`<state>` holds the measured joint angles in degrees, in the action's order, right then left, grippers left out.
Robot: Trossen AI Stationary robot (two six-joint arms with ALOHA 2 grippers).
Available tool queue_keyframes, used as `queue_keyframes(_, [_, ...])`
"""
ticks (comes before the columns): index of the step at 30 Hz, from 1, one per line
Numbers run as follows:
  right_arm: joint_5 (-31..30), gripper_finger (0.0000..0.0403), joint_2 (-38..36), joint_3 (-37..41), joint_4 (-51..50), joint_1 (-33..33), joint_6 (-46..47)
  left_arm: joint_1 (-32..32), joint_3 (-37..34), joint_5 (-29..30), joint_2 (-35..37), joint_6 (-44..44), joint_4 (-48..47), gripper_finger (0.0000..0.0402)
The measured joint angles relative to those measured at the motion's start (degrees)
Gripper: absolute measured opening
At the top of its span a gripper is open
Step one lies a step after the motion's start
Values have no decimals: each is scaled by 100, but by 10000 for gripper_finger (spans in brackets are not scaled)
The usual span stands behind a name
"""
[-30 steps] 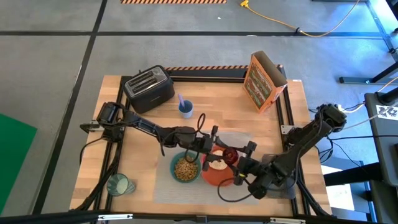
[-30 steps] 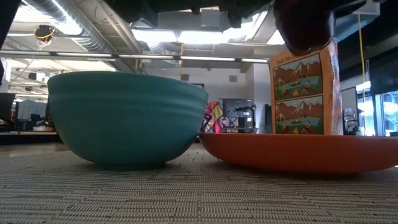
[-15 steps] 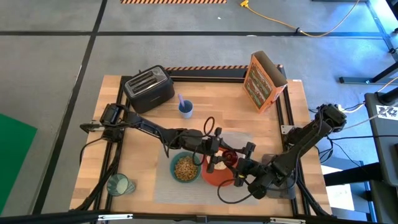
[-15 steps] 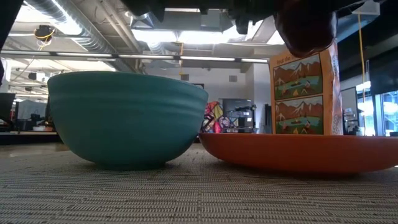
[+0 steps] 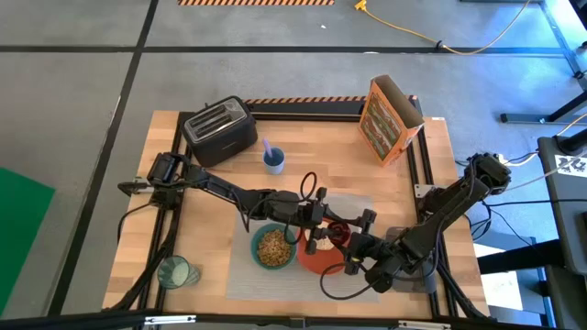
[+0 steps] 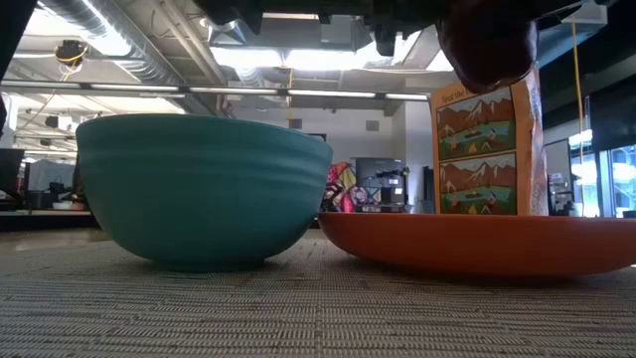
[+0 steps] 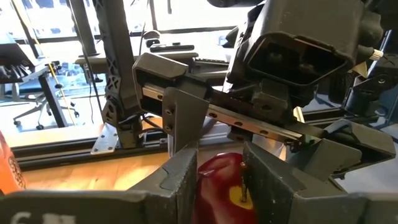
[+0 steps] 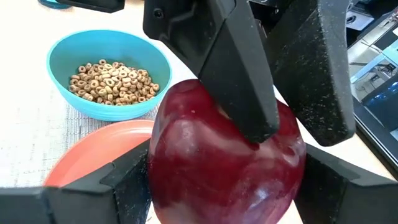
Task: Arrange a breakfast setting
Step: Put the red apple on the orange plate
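So the teal bowl [image 5: 273, 247] of cereal sits left of the orange plate [image 5: 316, 260], both on the placemat [image 5: 240, 275] near the table's front edge. The apple [image 5: 339, 230] hangs above the plate, pinched by the right gripper, with the left gripper's part-open fingers at its stem. The toast [image 5: 321, 244] is mostly hidden under them.

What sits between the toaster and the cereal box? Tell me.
A small blue cup with something sticking out stands on the wooden table between the toaster and the cereal box, seen in the high view.
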<state>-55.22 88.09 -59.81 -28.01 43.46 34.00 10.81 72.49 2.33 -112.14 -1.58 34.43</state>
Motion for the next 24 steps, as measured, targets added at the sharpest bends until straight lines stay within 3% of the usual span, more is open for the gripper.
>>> queue_keyframes(6, [5,289,60,2,78,0,-10,-3,-1,-32,0,-2,-171,116])
queue_keyframes(15, [90,289,332,2,199,0,-2,-5,-7,-376,0,-102,-601,70])
queue_keyframes(24, [67,289,332,2,251,0,42,-36,-7,-523,2,-306,-635,66])
